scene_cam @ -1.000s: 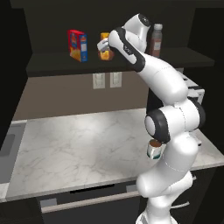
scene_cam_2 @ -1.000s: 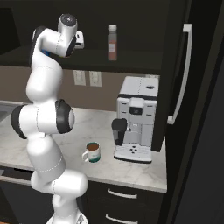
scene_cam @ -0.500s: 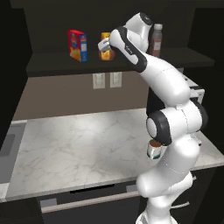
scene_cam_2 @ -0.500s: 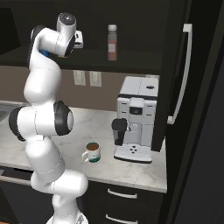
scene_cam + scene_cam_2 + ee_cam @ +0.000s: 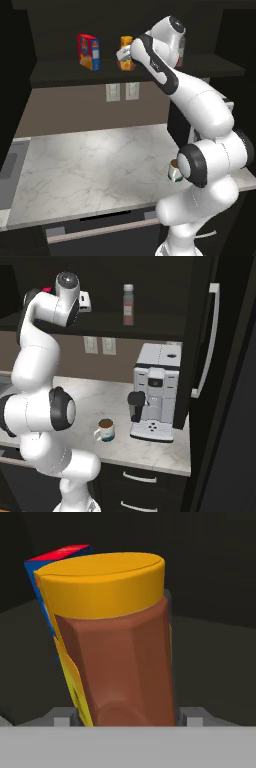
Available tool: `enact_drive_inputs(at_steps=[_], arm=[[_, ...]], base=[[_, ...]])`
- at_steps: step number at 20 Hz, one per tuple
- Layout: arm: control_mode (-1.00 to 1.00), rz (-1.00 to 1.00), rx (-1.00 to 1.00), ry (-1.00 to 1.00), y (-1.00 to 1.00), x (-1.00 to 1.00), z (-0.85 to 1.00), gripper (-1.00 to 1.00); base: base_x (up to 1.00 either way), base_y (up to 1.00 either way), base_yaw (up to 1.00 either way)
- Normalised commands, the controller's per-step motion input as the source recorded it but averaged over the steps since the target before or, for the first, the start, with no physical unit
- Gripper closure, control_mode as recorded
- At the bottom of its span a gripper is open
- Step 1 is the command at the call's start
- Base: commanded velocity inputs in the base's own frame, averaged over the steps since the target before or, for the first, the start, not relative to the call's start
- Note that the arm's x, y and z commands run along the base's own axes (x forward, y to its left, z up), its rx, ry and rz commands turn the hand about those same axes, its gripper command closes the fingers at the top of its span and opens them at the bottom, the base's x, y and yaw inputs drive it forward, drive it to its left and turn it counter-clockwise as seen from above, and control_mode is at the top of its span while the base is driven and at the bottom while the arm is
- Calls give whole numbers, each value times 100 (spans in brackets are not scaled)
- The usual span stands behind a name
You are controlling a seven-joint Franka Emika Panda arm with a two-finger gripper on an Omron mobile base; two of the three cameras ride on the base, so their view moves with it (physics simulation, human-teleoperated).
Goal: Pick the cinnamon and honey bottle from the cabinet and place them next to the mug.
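On the bench (image 5: 90, 165), nearest the base, stands one mug (image 5: 105, 429), upright, dark liquid in it, just left of the one coffee machine (image 5: 155, 393) and apart from it. In the left base view the mug (image 5: 175, 171) peeks out beside the arm's elbow joint.

Higher and farther back, the cabinet (image 5: 60, 75) carries three things on its long shelf board. One honey bottle (image 5: 127, 52) stands with its long axis vertical, yellow cap up, close to the front of the shelf. In the hand view the honey bottle (image 5: 117, 642) looms very close, leaning to the left in that tilted picture, its cap toward the top. The gripper (image 5: 125, 52) is at the bottle; its jaws stand on either side of the bottle's body, the grey fingertips (image 5: 62, 718) showing low at each flank. Whether the jaws press the bottle or stand just off it cannot be told.

One red-blue box (image 5: 88, 51) stands upright to the left of the honey bottle, apart from it; in the hand view its corner shows behind the bottle. One cinnamon (image 5: 128, 304) stands upright to the right, pale cap up, well apart from the gripper (image 5: 82, 302).

Against the frames of a second ago, the arm's pose has changed, and every object looks unchanged.
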Motion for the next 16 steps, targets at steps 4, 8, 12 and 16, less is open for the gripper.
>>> enact_drive_inputs(at_steps=[4, 8, 12, 16], arm=[[-100, -6, 0, -10, -17, -53, 0, 100], [-100, -6, 0, -2, -11, -54, 7, 100], [-100, -7, 0, 0, -4, -60, 16, 100], [-100, -12, 1, 0, -1, -81, 10, 100]], base=[[0, 0, 0], [0, 0, 0], [0, 0, 0], [0, 0, 0]])
